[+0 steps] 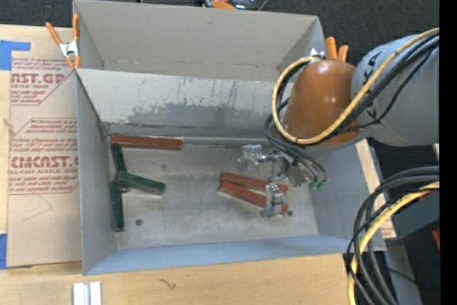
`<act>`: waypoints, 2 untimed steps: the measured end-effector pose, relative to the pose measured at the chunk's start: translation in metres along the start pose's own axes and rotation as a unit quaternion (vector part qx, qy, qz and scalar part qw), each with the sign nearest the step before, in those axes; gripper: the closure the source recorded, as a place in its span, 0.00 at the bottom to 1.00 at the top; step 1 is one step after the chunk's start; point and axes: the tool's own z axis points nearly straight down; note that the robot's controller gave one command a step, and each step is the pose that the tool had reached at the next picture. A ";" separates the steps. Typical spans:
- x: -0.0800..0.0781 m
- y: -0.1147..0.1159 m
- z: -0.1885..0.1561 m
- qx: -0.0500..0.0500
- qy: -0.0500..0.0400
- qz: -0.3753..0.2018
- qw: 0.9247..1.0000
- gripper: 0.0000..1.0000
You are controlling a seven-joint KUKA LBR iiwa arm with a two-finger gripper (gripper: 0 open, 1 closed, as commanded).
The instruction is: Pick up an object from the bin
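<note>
While the claw [273, 200] is sitting low on the floor of the bin [193, 39], it is overlapping the right end of a pair of short red-brown bars [239, 189]. The bars are lying side by side and running out to the claw's left. Cannot tell whether the claw is released or clenched: its metal parts and the bar ends are merging there, and nothing is showing clearly as gripped.

Progress, as I am judging it: the reach is looking done and the claw is down at the bars, but they are lying flat on the floor, so no lift yet. Left to do: closing on one bar and raising it clear of the bin.

Other things:
- A long red-brown strip [146, 143] is lying well off to the claw's upper left, along the foot of the back wall.
- A dark green T-shaped piece [127, 186] is lying far to the claw's left, well apart from the bars.
- A small dark speck [139, 223] is sitting just below that piece.

None of these is crowding the claw.

Possibly getting in the way: the two bars are touching, so the claw is risking catching both or slipping off. The bin's right wall is standing near, just to the claw's right. The orange cover [321, 107] and looped cables [277, 103] are hanging above and to the claw's right, hiding the wrist.
</note>
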 end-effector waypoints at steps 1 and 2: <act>-0.008 0.009 0.046 -0.001 -0.002 0.043 0.999 0.00; -0.008 0.009 0.044 0.000 -0.003 0.043 0.999 1.00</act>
